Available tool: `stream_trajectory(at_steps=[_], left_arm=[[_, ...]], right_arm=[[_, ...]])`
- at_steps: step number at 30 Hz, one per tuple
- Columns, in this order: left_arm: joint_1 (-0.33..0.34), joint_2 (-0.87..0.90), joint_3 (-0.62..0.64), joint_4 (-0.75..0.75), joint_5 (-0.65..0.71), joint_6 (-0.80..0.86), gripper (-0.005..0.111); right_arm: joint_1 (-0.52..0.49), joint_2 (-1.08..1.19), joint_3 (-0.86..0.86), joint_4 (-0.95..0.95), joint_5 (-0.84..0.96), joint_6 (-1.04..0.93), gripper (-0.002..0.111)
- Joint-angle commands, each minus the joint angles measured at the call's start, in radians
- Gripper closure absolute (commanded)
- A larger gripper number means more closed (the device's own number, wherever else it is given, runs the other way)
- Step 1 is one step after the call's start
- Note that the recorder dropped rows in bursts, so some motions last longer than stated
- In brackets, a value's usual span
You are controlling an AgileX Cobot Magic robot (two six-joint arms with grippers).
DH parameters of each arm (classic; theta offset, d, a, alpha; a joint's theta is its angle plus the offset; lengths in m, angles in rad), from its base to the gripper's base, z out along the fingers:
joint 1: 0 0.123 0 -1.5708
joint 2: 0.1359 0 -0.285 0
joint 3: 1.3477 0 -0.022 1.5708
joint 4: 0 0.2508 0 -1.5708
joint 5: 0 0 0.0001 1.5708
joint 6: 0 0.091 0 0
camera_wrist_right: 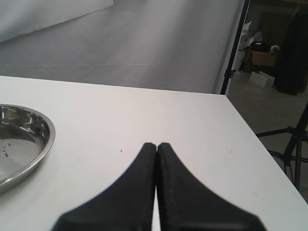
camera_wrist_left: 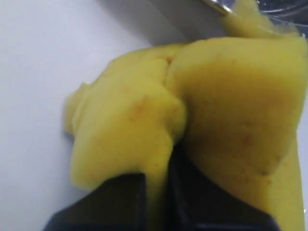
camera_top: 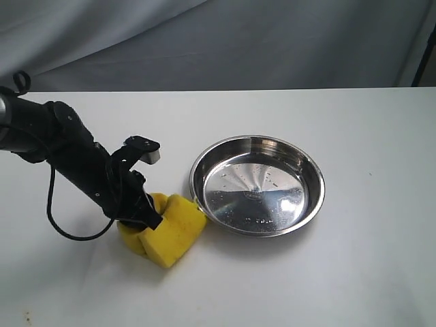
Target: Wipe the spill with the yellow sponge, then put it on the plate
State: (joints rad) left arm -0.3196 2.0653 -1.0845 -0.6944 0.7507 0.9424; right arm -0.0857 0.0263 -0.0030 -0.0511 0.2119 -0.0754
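The yellow sponge (camera_top: 169,231) rests on the white table just left of the plate (camera_top: 257,185), squeezed and folded. My left gripper (camera_top: 146,216) is shut on the yellow sponge; in the left wrist view the foam (camera_wrist_left: 202,120) bulges round the black fingers (camera_wrist_left: 120,199), and a sliver of the plate rim (camera_wrist_left: 219,6) shows beyond it. The plate is a shiny steel dish with nothing in it. My right gripper (camera_wrist_right: 157,144) is shut on nothing, above bare table to the right of the plate (camera_wrist_right: 43,139). A few small brown spots show on the table at the front left; the sponge hides the table under it.
White table (camera_top: 354,272) stretches round the plate on all sides. A black cable (camera_top: 61,218) loops from the left arm onto the table. The table's right edge (camera_wrist_right: 250,130) drops to a floor with a stand and boxes.
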Motion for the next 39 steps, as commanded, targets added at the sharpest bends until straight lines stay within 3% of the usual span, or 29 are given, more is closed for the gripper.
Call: stream_trajectory(at_steps=[1, 9, 15, 28, 35, 39], left_arm=[[-0.045, 0.087, 0.102, 0.112, 0.2, 0.002, 0.107], [-0.045, 0.077, 0.132, 0.107, 0.291, 0.002, 0.107], [-0.045, 0.045, 0.153, 0.189, 0.248, -0.059, 0.107], [-0.038, -0.005, 0.153, 0.831, -0.114, -0.649, 0.107], [-0.038, -0.005, 0.149, 1.37, -0.152, -1.173, 0.107], [-0.018, -0.005, 0.149, 1.572, -0.137, -1.405, 0.107]], right_arm=[[-0.004, -0.006, 0.003, 0.006, -0.008, 0.001, 0.108], [-0.004, -0.006, 0.003, 0.006, -0.008, 0.001, 0.108], [-0.004, -0.006, 0.003, 0.006, -0.008, 0.001, 0.108], [-0.004, -0.006, 0.003, 0.006, -0.008, 0.001, 0.108], [-0.004, -0.006, 0.003, 0.006, -0.008, 0.001, 0.108], [-0.004, -0.006, 0.003, 0.006, -0.008, 0.001, 0.108]])
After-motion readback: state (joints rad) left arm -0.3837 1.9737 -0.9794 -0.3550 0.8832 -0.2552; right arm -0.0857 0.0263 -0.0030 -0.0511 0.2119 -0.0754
